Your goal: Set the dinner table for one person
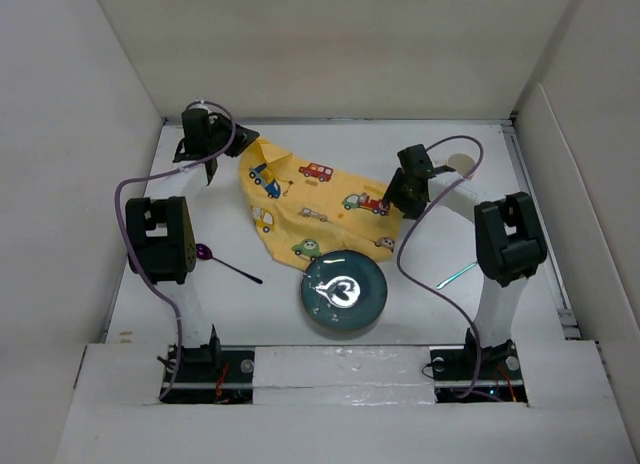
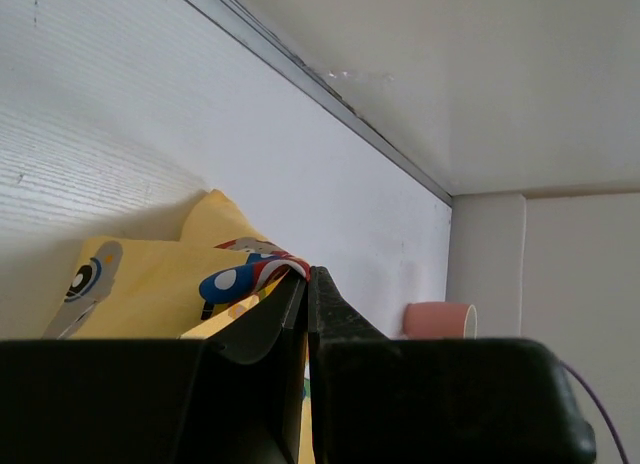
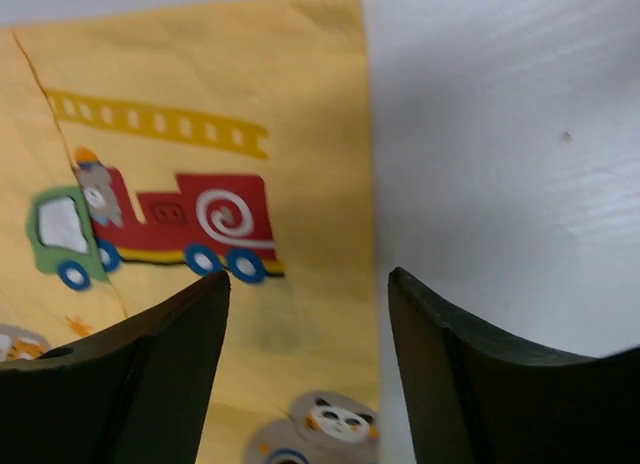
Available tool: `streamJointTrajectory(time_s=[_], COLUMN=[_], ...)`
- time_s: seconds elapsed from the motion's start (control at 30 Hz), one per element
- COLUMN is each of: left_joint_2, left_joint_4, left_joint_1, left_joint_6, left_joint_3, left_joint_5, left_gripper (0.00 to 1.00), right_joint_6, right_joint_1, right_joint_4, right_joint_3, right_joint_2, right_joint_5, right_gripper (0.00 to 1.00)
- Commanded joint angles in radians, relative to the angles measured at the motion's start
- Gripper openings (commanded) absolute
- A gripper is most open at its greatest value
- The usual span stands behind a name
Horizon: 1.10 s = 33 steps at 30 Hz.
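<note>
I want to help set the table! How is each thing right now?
Placemat: rumpled, not spread flat.
Left hand: shut on the placemat's corner.
Right hand: open over the placemat's edge.
Plate: right way up, empty.
Spoon: lying flat on the table.

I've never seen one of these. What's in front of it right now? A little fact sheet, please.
Table: white, walled by white panels
Placemat: yellow, cartoon cars, rumpled, mid-table
Plate: dark teal, at the placemat's near edge
Spoon: purple, by the left arm
Utensil: teal, thin, by the right arm; kind unclear
Cup: pink, far right
Left end effector: shut on the placemat's far corner
Right end effector: open, over the placemat's right edge
</note>
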Motion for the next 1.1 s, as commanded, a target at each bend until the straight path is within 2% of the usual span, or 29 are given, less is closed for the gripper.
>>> streamJointTrajectory(time_s=[0.0,0.07,0.1,0.17,0.23,0.27,0.3,0.33,0.37,0.4,0.43,0.47,0.57,0.7,0.87,1.07], left_joint_2=[-0.107,-0.122,-0.136,-0.151,-0.168,-0.173,-0.183,-0.186,-0.194,-0.197,-0.202,-0.205,-0.222,-0.261,-0.291,-0.275], left_joint_4=[0.067,0.081,0.083,0.086,0.086,0.086,0.084,0.084,0.080,0.076,0.075,0.063,0.059,0.075,0.023,0.052], left_joint_1=[-0.005,-0.014,-0.014,-0.014,-0.014,-0.014,-0.014,-0.014,-0.002,0.010,0.010,0.010,0.010,0.010,0.010,0.010], left_joint_6=[0.039,0.040,0.045,0.057,0.062,0.069,0.074,0.079,0.082,0.086,0.088,0.092,0.106,0.094,0.166,0.175], left_joint_3=[-0.029,-0.043,-0.053,-0.064,-0.081,-0.084,-0.095,-0.098,-0.101,-0.105,-0.107,-0.106,-0.099,-0.144,-0.133,-0.127], left_joint_5=[0.021,0.021,0.021,0.013,0.016,0.018,0.018,0.018,0.019,0.024,0.033,0.028,0.018,-0.016,-0.128,-0.098], left_gripper=[0.00,0.00,0.00,0.00,0.00,0.00,0.00,0.00,0.00,0.00,0.00,0.00,0.00,0.00,0.00,0.00], right_joint_6=[0.026,0.029,0.041,0.054,0.060,0.061,0.064,0.061,0.060,0.046,0.041,0.034,0.005,-0.017,0.014,0.049], right_joint_1=[-0.018,-0.027,-0.027,-0.039,-0.049,-0.049,-0.049,-0.049,-0.038,-0.038,-0.038,-0.029,-0.038,-0.052,-0.061,-0.043], right_joint_4=[-0.061,-0.087,-0.099,-0.110,-0.102,-0.099,-0.095,-0.098,-0.116,-0.133,-0.150,-0.177,-0.190,-0.248,-0.253,-0.289], right_joint_3=[0.105,0.140,0.157,0.165,0.162,0.162,0.162,0.171,0.181,0.194,0.214,0.218,0.194,0.201,0.214,0.327], right_joint_2=[0.085,0.116,0.133,0.141,0.143,0.141,0.138,0.135,0.127,0.123,0.117,0.109,0.084,0.129,0.153,0.254], right_joint_5=[-0.036,-0.062,-0.064,-0.082,-0.093,-0.091,-0.085,-0.068,-0.018,0.008,0.037,0.074,0.102,0.019,-0.086,-0.097], right_gripper=[0.64,0.58,0.51,0.48,0.26,0.18,0.10,0.09,0.09,0.17,0.25,0.44,0.63,0.65,0.64,0.47])
